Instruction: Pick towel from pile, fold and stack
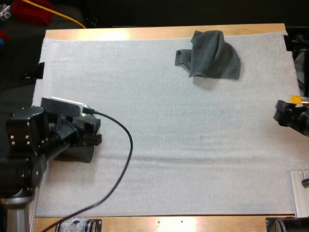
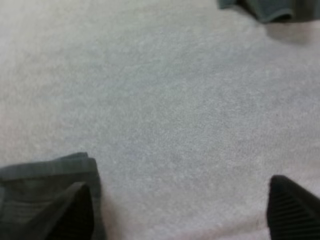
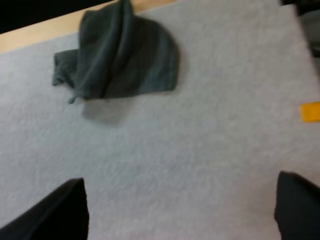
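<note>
crumpled towel [image 1: 212, 55] lies at one o'clock on the white mat [image 1: 169, 159], near its far edge and well apart from both grippers. folded towel [image 2: 45, 185] sits at nine o'clock, one finger of the left gripper [image 2: 182, 215] over its edge. the fingers stand wide apart, gripping nothing. right gripper [image 3: 177, 210], at three o'clock, hangs equally wide and empty over bare mat.

Bright, even light falls from above on the white mat [image 1: 183, 145]. Glare whitens the pale wooden surface [image 1: 145, 33] at 12 o'clock and again at 6 o'clock. The crumpled dark grey-green towel [image 1: 212, 55] at 1 o'clock throws a short, soft shadow toward the near side. In the left wrist view the mat shows a faint pink cast.
</note>
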You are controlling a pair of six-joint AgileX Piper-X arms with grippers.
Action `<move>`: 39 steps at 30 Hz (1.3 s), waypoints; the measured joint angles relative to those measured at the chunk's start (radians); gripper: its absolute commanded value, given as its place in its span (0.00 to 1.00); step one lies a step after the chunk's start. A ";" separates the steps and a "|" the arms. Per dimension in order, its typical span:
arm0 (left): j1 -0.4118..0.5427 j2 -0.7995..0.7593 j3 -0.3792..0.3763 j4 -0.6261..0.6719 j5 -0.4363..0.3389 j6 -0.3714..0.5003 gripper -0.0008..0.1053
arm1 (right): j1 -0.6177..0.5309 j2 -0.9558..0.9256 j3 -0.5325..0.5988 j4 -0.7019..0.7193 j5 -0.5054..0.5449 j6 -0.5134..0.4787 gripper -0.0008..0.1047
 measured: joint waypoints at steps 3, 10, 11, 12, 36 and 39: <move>-0.015 -0.027 0.000 0.002 -0.066 0.010 0.66 | -0.006 -0.041 0.000 0.011 0.033 -0.040 0.71; -0.014 -0.136 0.000 0.008 -0.135 0.027 0.66 | -0.006 -0.164 0.000 0.041 0.118 -0.106 0.71; -0.014 -0.152 0.000 0.007 -0.138 0.027 0.66 | -0.006 -0.180 0.000 0.043 0.123 -0.116 0.71; -0.014 -0.172 0.000 0.007 -0.138 0.029 0.66 | -0.006 -0.200 0.000 0.044 0.125 -0.121 0.71; -0.014 -0.709 0.096 0.123 -0.156 0.064 0.66 | -0.006 -0.620 0.020 0.093 0.127 -0.103 0.71; -0.014 -0.786 0.126 0.169 -0.156 0.063 0.66 | -0.006 -0.675 0.043 0.126 0.127 -0.101 0.71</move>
